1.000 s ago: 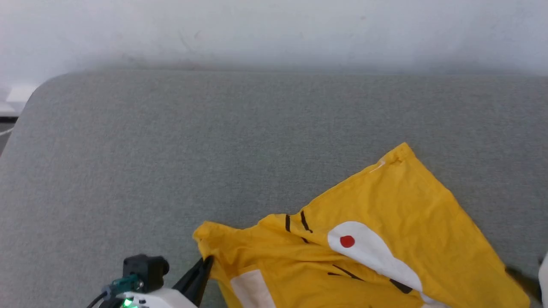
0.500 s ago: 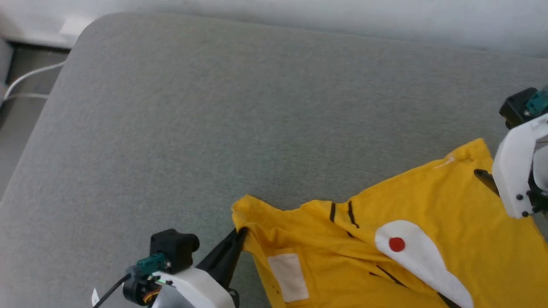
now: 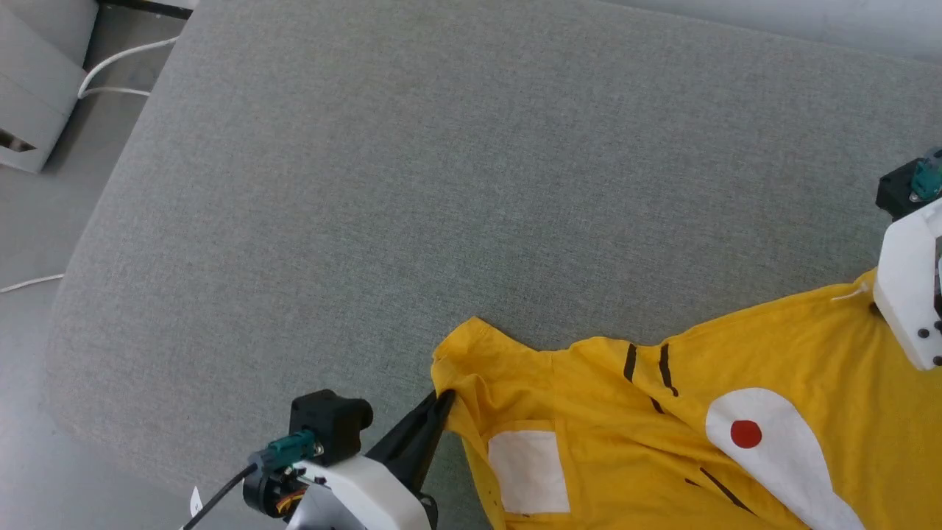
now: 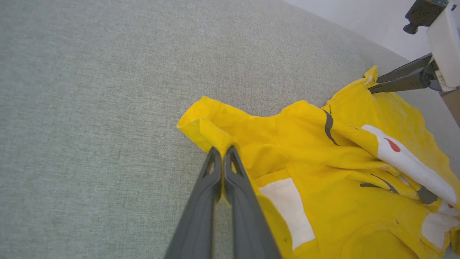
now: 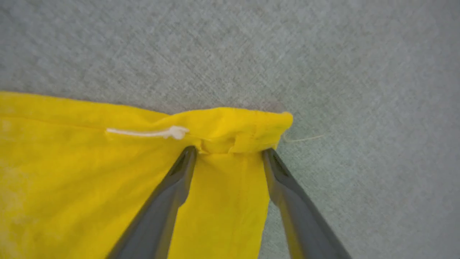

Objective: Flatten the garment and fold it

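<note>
The bright yellow garment (image 3: 647, 412) lies rumpled on the grey cushion, with a white square patch (image 3: 528, 471), a white oval with a red dot (image 3: 745, 433) and short black stripes. My left gripper (image 3: 444, 399) is shut on its left corner, and the pinched fold shows in the left wrist view (image 4: 222, 151). My right gripper (image 5: 230, 153) is open, its fingers straddling the garment's far right corner (image 5: 251, 129), beside a white thread. The left wrist view also catches the right gripper (image 4: 373, 83) at that corner.
The grey cushion (image 3: 441, 184) stretches far ahead and to the left of the garment. Its rounded left edge drops to a grey floor with a white cable (image 3: 110, 66) and a pale box (image 3: 29, 110).
The head camera has tipped down and swung left, shifting the whole picture. The right gripper has come in at the garment's right corner. The left gripper keeps its hold.
</note>
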`<state>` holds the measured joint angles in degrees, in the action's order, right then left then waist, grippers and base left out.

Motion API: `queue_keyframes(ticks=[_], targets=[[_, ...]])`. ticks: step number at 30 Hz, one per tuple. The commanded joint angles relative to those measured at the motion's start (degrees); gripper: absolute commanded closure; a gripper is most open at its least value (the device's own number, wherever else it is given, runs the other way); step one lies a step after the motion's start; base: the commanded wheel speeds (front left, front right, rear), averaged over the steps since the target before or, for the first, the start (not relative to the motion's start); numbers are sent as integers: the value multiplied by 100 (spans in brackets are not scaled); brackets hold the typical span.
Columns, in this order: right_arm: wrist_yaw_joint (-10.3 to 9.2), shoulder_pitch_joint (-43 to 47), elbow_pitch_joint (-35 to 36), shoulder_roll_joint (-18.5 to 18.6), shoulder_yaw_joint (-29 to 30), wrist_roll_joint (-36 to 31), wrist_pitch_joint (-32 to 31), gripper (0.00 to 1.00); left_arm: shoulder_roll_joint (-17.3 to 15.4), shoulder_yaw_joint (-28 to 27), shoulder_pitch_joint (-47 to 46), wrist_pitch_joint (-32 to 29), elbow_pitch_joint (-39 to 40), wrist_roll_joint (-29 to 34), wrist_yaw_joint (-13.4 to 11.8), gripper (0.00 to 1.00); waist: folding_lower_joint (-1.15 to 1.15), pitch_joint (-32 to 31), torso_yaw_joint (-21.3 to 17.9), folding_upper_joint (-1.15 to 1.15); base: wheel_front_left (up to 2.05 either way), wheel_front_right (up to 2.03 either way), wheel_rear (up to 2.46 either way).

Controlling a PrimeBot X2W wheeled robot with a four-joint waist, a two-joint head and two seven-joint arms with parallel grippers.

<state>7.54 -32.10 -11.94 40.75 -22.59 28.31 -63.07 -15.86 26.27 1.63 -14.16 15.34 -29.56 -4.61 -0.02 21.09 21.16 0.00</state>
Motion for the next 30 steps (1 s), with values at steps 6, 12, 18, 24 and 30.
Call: queue_keyframes(ticks=[6,12,18,24,30], targets=[[-5,109,-428,-104,-359,201,586,100,-85,-160,-226,99,-91,23,4,100,2,-229,-183,0,0,0,0],[-5,-294,-413,-297,-139,423,1504,100,-274,-389,-405,170,32,112,-41,100,2,-754,-577,0,0,0,0],[-5,-535,-42,-300,-21,689,2194,100,-529,-736,-749,312,324,290,-92,100,2,-1236,-954,0,0,0,0],[-5,-795,660,-67,-43,1076,2768,100,-859,-1179,-1279,298,740,379,-103,100,2,-1730,-1398,0,0,0,0],[-5,-1216,1263,27,176,1110,3487,100,-1191,-1705,-1931,430,1087,546,-136,100,2,-2026,-1819,0,0,0,0]])
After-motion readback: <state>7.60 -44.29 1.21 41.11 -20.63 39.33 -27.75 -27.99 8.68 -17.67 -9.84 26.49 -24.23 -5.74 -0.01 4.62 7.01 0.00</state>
